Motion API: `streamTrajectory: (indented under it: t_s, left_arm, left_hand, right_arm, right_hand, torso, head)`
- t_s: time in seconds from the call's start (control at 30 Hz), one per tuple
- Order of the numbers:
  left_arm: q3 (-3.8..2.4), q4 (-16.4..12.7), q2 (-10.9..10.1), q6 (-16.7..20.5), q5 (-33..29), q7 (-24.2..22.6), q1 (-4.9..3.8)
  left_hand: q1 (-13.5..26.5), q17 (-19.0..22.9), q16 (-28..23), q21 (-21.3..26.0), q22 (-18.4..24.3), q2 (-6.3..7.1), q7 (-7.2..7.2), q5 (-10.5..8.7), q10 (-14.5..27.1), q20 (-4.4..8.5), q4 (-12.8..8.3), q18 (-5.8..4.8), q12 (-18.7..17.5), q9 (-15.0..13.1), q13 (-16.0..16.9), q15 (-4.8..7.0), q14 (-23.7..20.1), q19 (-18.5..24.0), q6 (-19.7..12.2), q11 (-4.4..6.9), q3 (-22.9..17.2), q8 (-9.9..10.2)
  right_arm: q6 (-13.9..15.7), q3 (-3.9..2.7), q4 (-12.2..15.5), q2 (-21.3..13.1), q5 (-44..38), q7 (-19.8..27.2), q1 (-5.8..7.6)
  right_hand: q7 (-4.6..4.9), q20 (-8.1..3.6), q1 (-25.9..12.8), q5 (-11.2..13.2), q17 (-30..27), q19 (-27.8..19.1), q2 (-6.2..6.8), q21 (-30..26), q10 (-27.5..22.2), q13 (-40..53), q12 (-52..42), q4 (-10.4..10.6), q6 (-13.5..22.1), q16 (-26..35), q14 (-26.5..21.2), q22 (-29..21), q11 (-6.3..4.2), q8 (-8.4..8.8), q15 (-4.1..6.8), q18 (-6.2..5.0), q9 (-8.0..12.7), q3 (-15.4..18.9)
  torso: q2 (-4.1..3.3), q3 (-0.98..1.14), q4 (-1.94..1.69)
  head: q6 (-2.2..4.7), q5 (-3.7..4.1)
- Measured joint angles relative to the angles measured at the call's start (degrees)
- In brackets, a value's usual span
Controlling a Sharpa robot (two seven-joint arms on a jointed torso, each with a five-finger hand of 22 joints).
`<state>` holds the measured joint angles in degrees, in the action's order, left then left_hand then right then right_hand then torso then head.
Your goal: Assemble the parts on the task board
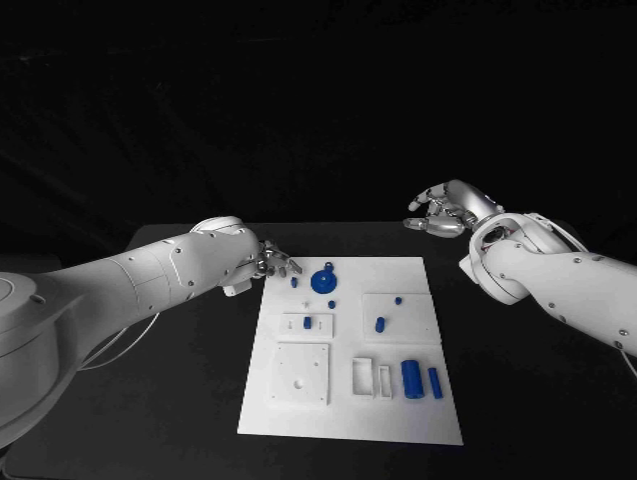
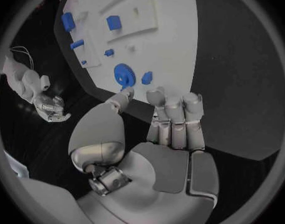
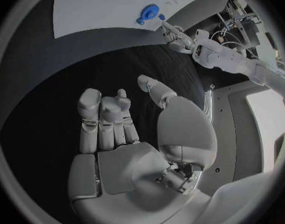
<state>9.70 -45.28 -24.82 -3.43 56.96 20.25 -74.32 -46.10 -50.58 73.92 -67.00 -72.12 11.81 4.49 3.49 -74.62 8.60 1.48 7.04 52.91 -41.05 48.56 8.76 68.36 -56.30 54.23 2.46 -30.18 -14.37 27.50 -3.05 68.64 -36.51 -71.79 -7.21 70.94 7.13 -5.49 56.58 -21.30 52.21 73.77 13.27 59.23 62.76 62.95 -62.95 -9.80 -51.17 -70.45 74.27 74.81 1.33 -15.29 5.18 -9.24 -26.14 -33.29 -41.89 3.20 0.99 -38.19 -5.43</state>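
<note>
Black table [image 1: 145,400] carries the white rectangular task board [image 1: 405,415], small blue plastic parts [image 1: 412,379] scattered on it. Left hand [image 1: 271,263] hovers empty, fingers apart, near the blue gear [image 1: 324,281]; right hand [image 1: 444,212] waits empty, loosely curled, beyond the far right corner. Next likely: grasp the small blue part left of the gear.

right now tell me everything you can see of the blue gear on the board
The blue gear is a round, toothed disc that looks like plastic. It lies flat near the far edge of the white task board, toward the left hand. Nothing grips it. The left hand's fingertips hover close by, empty.
</note>
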Motion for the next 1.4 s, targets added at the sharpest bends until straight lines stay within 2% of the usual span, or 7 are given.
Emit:
streamTrajectory:
  t_s: [0.33,0.4,0.67,0.77,0.97,1.1,1.4]
  left_arm:
    - [0.01,0.56,0.30,-0.98,-0.79,-0.39,0.27]
    - [0.01,0.65,0.48,-1.21,-0.96,-0.48,0.39]
    - [0.01,2.11,1.26,-1.78,-1.52,-0.91,1.42]
    - [-0.02,2.62,1.45,-1.81,-1.74,-1.12,1.46]
    - [-0.04,2.97,1.47,-1.86,-2.00,-1.40,1.49]
    - [-0.04,3.14,1.60,-1.88,-2.19,-1.51,1.51]
    - [-0.06,3.62,2.08,-1.93,-2.83,-1.93,1.59]
  left_hand:
    - [-0.36,-0.14,0.00,0.00,-0.15,-0.94,-0.06,0.00,0.00,-0.05,-0.20,-0.03,0.00,-0.14,0.13,-0.07,-0.07,0.04,-0.06,0.00,0.76,0.00]
    - [-0.51,-0.20,0.00,0.00,-0.24,-1.57,-0.06,0.00,0.00,-0.21,-0.40,-0.02,0.00,-0.15,0.13,-0.08,-0.08,0.21,-0.06,0.01,1.19,0.00]
    - [-0.71,-0.27,0.00,0.00,-0.31,-2.40,-0.06,0.00,-0.01,-0.10,-0.65,-0.04,0.00,-0.44,0.17,-0.28,-0.28,0.32,-0.06,0.01,1.89,-0.11]
    - [-0.69,-0.32,0.00,0.00,-0.37,-2.95,-0.12,0.00,-0.01,-0.20,-0.85,-0.06,0.00,-0.40,0.17,-0.29,-0.29,0.63,-0.01,0.01,2.09,-0.04]
    - [-0.73,-0.31,0.00,0.00,-0.36,-2.99,-0.12,0.00,0.21,-0.20,-0.74,-0.13,0.00,-0.22,0.17,-0.30,-0.30,0.63,-0.01,-0.21,2.27,0.07]
    - [-0.69,-0.31,0.00,0.00,-0.43,-3.48,-0.12,0.00,0.21,-0.20,-0.97,-0.36,0.00,-0.21,0.17,-0.30,-0.31,0.63,-0.01,-0.21,2.51,0.08]
    - [-1.72,-0.41,0.00,0.00,-0.56,-5.69,-0.12,0.00,0.21,-0.20,-1.70,-0.39,0.00,-0.24,0.16,-0.30,-0.31,0.62,-0.01,-0.21,3.24,0.06]
  right_arm:
    - [0.00,0.00,0.01,0.04,0.00,0.00,0.00]
    - [0.00,0.00,0.01,0.09,0.00,0.00,0.00]
    - [0.00,0.00,0.02,0.16,0.00,0.00,0.00]
    - [0.00,0.00,0.02,0.22,0.00,0.00,0.00]
    - [0.00,0.00,0.02,0.21,0.00,0.00,0.00]
    - [0.00,0.00,0.02,0.21,0.00,0.00,0.00]
    - [0.00,0.00,0.01,0.32,0.00,0.00,0.00]
  right_hand:
    - [-0.01,-0.05,0.00,0.00,0.00,0.24,0.00,0.00,0.00,0.00,0.00,0.00,0.01,0.00,0.00,0.05,0.00,0.00,0.00,0.00,0.00,0.00]
    - [-0.01,-0.05,0.00,0.00,0.00,0.24,0.00,0.00,0.00,0.00,0.00,0.00,0.01,0.00,0.00,0.05,0.00,0.00,0.00,0.00,0.00,0.00]
    - [-0.06,-0.04,0.00,0.00,-0.01,0.24,0.00,0.00,0.00,0.00,0.00,0.00,0.05,0.00,0.00,0.05,0.00,0.00,0.00,-0.01,0.00,0.00]
    - [-0.06,-0.08,0.00,0.00,-0.01,0.20,0.00,0.00,0.00,0.00,0.00,0.00,0.06,0.00,0.00,0.04,0.00,0.00,0.00,0.00,0.01,0.00]
    - [-0.06,-0.23,0.00,0.00,-0.01,0.01,0.00,0.00,0.00,-0.04,0.00,0.00,0.07,0.00,0.00,0.04,0.00,0.00,0.00,0.00,0.01,0.00]
    - [-0.06,-0.23,0.00,0.00,0.04,0.00,0.00,0.00,0.00,-0.04,0.00,0.00,0.07,0.00,0.00,0.04,0.00,0.00,0.00,0.00,0.01,0.00]
    - [-0.07,-0.17,0.00,0.00,0.04,-0.06,0.00,0.00,0.00,-0.04,0.00,0.00,0.08,0.00,0.00,0.03,0.00,0.00,0.00,0.00,0.01,0.00]
  torso:
    - [0.03,0.00,-0.04]
    - [0.03,0.00,-0.04]
    - [0.05,-0.02,-0.05]
    - [0.05,-0.02,-0.07]
    - [0.05,-0.02,-0.04]
    - [0.05,0.00,-0.03]
    - [0.05,0.00,-0.04]
  head:
    - [-0.11,0.22]
    - [-0.11,0.23]
    - [-0.12,0.24]
    - [-0.12,0.24]
    - [-0.08,0.28]
    - [-0.13,0.33]
    - [-0.18,0.34]
